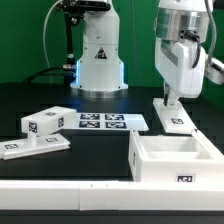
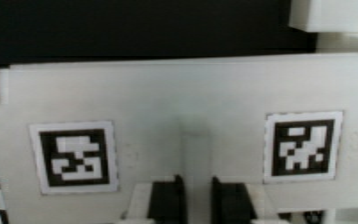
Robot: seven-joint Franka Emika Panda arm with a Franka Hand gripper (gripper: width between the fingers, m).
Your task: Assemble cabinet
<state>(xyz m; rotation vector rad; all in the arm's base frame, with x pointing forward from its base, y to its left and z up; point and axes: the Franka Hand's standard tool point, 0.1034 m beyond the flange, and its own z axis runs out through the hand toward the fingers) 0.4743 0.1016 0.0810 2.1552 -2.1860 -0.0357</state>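
Note:
The cabinet's open white box body (image 1: 150, 160) lies at the front on the exterior view's right, with a tag on its front wall. Just behind it a flat white cabinet panel (image 1: 177, 119) is held above the black table. My gripper (image 1: 167, 98) holds that panel. In the wrist view the panel (image 2: 185, 100) fills the frame with two tags on its face. My gripper (image 2: 197, 203) has its fingers (image 2: 158, 203) close together, with a thin white strip of the panel between them.
Two more tagged white cabinet parts lie at the exterior view's left: a thicker block (image 1: 46, 122) and a flat panel (image 1: 35, 146). The marker board (image 1: 101, 122) lies mid-table. The white robot base (image 1: 100, 62) stands behind it.

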